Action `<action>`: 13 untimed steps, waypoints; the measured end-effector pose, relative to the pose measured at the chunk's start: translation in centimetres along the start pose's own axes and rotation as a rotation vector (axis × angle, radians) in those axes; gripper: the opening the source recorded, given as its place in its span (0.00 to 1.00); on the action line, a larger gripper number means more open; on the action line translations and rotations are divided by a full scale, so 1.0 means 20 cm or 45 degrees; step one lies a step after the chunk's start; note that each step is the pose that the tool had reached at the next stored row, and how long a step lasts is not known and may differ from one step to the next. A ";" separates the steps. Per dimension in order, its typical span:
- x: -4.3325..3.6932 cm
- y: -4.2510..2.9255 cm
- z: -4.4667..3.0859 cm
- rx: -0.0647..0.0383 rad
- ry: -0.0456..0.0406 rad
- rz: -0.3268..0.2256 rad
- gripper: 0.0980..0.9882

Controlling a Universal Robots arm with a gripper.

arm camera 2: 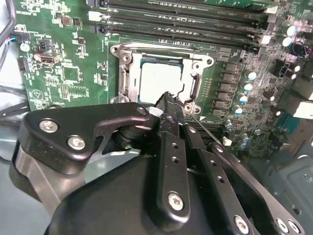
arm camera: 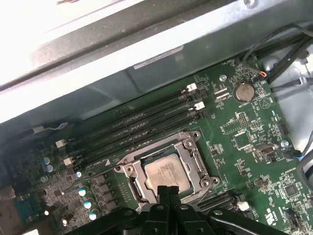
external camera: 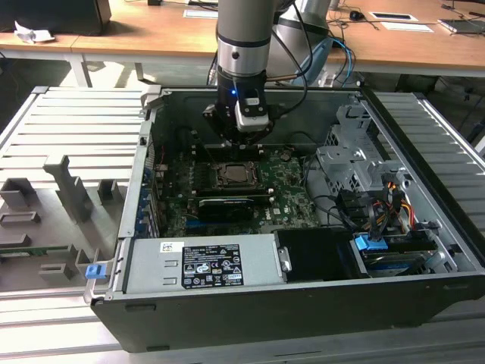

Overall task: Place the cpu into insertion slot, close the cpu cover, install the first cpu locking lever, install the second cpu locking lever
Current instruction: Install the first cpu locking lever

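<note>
Already the cpu (arm camera: pixel 166 172) lay seated beneath the lowered cpu cover (arm camera: pixel 187 157); the jaws, pressed closed, sat just beside the cover's edge

We see the cpu (arm camera: pixel 166 172) pale silver-grey, framed by the bright silver cpu cover (arm camera: pixel 193 159) on a green circuit board (arm camera: pixel 244 132) speckled with pale dots. The fingers (arm camera: pixel 163 198) are black. In the exterior view the power supply (external camera: pixel 261 258) is grey with a black-and-white label (external camera: pixel 201 265), a blue clip (external camera: pixel 94 271) at its nine o'clock; the tabletop (external camera: pixel 151 30) at twelve o'clock is light brown wood.
</note>
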State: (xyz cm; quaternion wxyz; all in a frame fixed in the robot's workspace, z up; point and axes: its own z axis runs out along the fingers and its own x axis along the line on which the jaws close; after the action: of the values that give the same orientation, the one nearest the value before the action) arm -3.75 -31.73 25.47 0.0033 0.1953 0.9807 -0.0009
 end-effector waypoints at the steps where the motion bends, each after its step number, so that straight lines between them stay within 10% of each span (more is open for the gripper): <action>1: 0.000 0.000 0.000 0.000 0.000 -0.009 0.01; 13: 0.000 0.000 0.000 -0.001 0.000 -0.100 0.01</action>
State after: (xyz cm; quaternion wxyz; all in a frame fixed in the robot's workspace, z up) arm -3.75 -31.73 25.46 0.0033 0.1566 0.9877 -0.0007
